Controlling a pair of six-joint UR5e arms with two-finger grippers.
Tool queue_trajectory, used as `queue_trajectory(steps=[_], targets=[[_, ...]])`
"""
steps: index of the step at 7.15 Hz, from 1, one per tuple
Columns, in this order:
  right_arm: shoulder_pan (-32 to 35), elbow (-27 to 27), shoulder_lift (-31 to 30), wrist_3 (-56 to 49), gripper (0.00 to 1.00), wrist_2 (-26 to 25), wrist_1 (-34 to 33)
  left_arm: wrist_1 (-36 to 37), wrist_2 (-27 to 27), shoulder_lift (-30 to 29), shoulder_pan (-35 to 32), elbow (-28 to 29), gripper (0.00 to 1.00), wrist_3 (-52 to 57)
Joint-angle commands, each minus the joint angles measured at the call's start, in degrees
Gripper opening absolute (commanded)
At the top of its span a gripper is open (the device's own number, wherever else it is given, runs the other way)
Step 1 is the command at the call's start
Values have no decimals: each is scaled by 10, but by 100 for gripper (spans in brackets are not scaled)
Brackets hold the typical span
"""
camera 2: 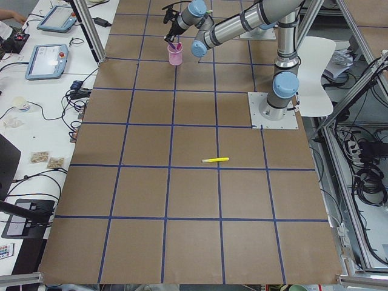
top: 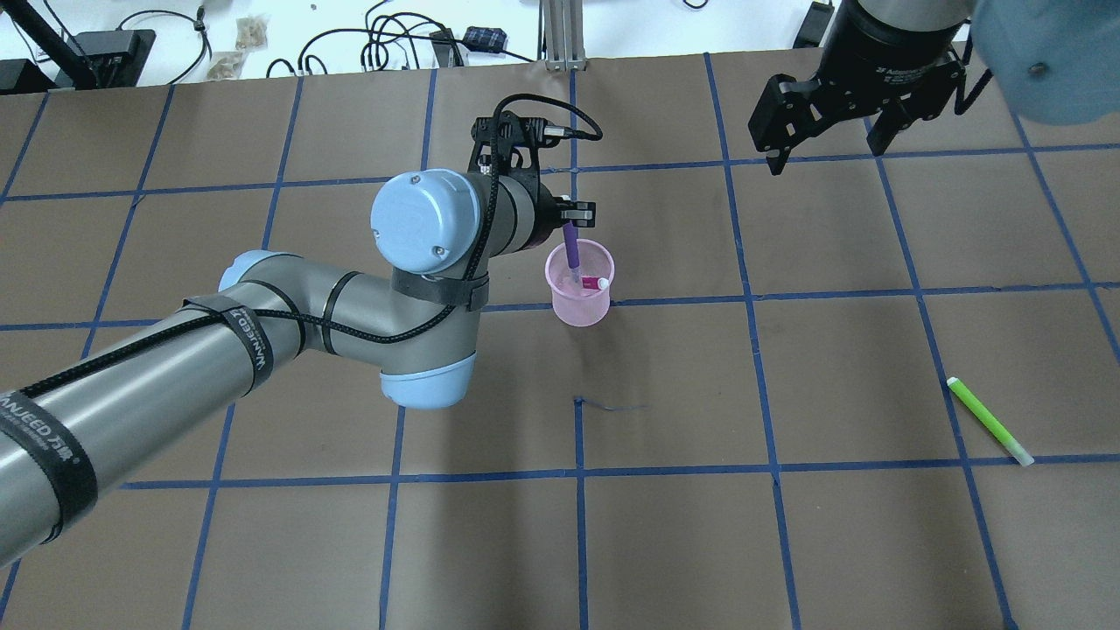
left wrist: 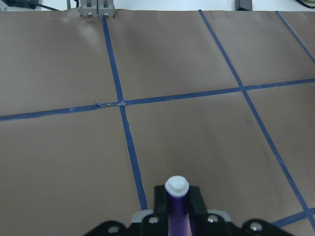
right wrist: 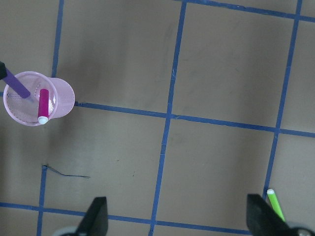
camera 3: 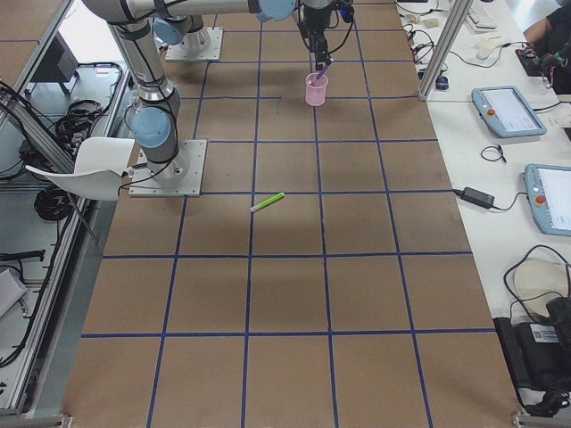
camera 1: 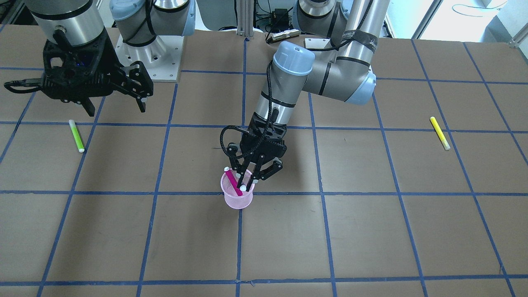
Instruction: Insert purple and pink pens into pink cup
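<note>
Front view: the left gripper point(camera 1: 248, 183) hangs over the pink cup point(camera 1: 238, 201), where the pink pen point(camera 1: 233, 180) leans. The right gripper point(camera 1: 116, 108) is spread wide and empty.

Overhead: the purple pen point(top: 571, 252) dips into the cup, seemingly short of its bottom.

Left wrist: the fingers point(left wrist: 195, 197) pinch the purple pen.

Cup point(top: 579, 297): mid-table, beneath left gripper point(top: 570, 226).
Held pen point(top: 571, 254): lower end inside cup.
Second pen point(right wrist: 43, 104): leaning in cup.
Left loose pen point(camera 1: 439, 133): on table, well left of cup.
Right loose pen point(top: 989, 420): well right.
</note>
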Motion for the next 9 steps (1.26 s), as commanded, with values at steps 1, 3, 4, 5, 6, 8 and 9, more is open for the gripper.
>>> queue_trajectory(steps=[1, 3, 4, 5, 6, 8, 9], targets=[[0, 0, 0, -1, 100, 0, 0, -30, -2, -3, 1, 4, 100, -3], [0, 0, -1, -2, 100, 0, -1, -69, -7, 13, 12, 27, 100, 4], [-1, 0, 0, -7, 100, 1, -1, -137, -10, 22, 29, 60, 100, 6], [0, 0, 1, -7, 100, 0, -2, -228, -10, 34, 40, 99, 100, 13], [-1, 0, 0, -7, 100, -1, -1, -334, -9, 53, 52, 129, 100, 45], [0, 0, 0, -7, 100, 0, -1, -540, -7, 99, 101, 160, 100, 111], [-1, 0, 0, -6, 100, 0, -1, -618, 0, 129, 128, 166, 100, 118]])
